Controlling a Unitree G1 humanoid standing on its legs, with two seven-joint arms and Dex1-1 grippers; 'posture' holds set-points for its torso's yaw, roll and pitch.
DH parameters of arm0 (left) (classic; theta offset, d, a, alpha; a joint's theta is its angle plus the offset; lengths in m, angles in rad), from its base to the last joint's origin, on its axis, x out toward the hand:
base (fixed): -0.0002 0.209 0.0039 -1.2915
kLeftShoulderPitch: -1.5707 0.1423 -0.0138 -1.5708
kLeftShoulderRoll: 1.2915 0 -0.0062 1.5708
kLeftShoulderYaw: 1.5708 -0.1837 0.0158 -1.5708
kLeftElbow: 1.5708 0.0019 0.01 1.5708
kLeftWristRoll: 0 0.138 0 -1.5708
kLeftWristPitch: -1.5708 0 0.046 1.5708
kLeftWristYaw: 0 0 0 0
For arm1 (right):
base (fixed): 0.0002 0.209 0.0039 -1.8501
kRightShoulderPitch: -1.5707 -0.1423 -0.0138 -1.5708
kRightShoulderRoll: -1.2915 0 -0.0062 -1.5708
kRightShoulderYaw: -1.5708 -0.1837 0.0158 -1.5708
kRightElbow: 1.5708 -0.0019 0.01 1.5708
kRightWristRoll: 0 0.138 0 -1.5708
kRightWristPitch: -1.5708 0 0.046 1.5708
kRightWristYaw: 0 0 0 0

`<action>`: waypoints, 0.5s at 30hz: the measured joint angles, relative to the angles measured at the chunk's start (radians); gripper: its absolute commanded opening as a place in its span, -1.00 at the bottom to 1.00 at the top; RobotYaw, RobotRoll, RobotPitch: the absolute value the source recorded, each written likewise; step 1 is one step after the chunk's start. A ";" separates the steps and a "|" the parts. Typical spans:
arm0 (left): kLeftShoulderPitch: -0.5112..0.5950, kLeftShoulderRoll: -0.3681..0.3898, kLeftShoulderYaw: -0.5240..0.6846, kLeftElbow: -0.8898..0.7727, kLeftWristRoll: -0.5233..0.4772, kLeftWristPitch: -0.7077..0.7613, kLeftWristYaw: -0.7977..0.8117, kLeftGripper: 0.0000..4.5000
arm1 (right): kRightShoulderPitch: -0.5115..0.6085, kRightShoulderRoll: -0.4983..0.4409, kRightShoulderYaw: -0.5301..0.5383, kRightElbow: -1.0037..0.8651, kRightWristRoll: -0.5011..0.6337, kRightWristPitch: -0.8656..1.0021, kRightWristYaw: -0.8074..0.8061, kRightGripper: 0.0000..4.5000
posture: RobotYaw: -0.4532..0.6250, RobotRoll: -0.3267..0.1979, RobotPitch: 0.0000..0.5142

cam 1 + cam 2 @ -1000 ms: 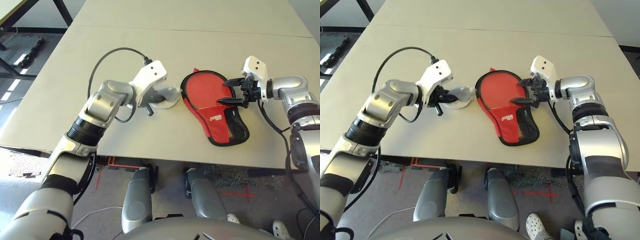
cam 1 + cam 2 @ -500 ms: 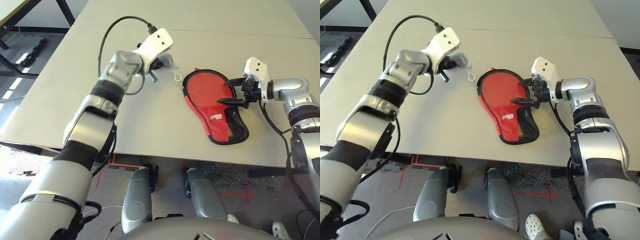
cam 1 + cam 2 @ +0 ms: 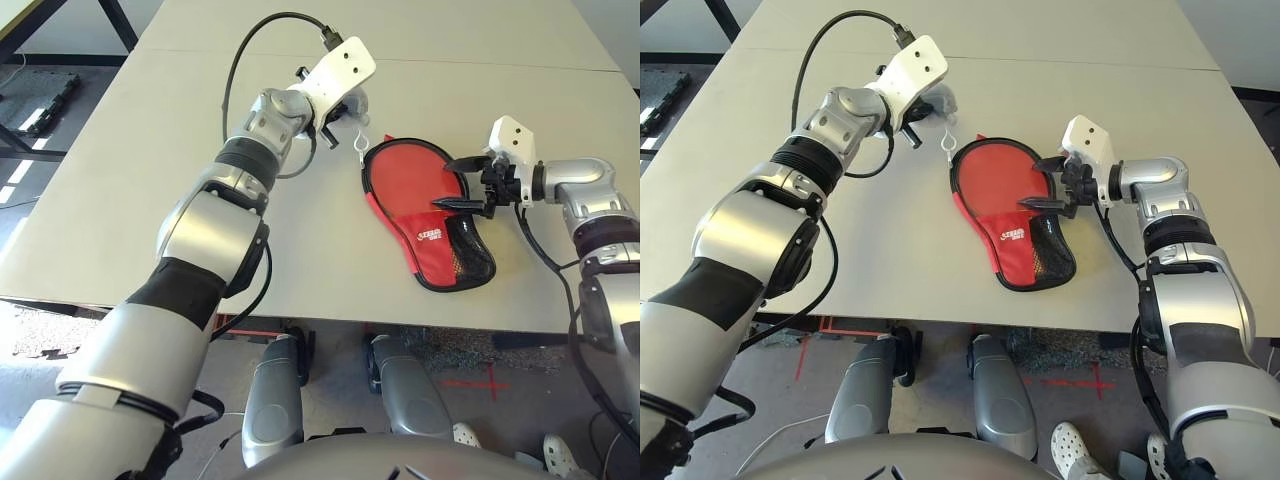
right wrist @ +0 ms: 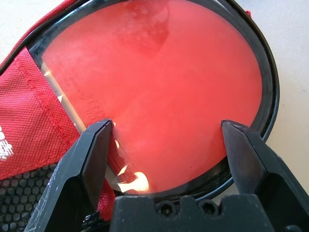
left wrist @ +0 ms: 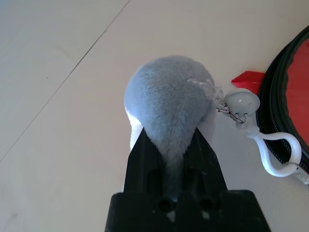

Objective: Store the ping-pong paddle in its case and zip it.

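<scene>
Red paddle (image 4: 159,92) lies in the case (image 3: 440,235); our left gripper (image 5: 166,145) pinches the pompom (image 5: 166,104), our right gripper (image 4: 166,150) hovers wide open above the paddle.

Table (image 3: 150,170): broad pale beige top with a thin seam running across its far part.
Case (image 3: 432,235): lies flat on the table right of centre, red with a black zipper edge, round end toward the far side, narrow mesh-pocket end toward the near edge.
Paddle (image 4: 159,87): its round red face lies inside the opened round end of the case.
</scene>
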 measured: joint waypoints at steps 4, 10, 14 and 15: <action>-0.021 -0.040 0.039 0.032 0.009 -0.022 0.120 -0.90 | 0.016 0.000 -0.002 -0.027 0.007 0.004 -0.001 1.00 | -0.45 0.25 0.01; -0.031 -0.056 0.086 0.039 0.019 -0.037 0.215 -0.90 | 0.032 -0.002 -0.003 -0.065 0.017 0.018 -0.003 1.00 | -0.48 0.25 0.03; -0.032 -0.072 0.141 0.061 0.018 -0.054 0.272 -0.90 | 0.046 -0.006 -0.007 -0.091 0.024 0.024 -0.004 1.00 | -0.50 0.25 0.05; -0.032 -0.080 0.154 0.064 0.017 -0.060 0.282 -0.90 | 0.047 -0.008 -0.007 -0.094 0.025 0.027 -0.004 1.00 | -0.50 0.25 0.06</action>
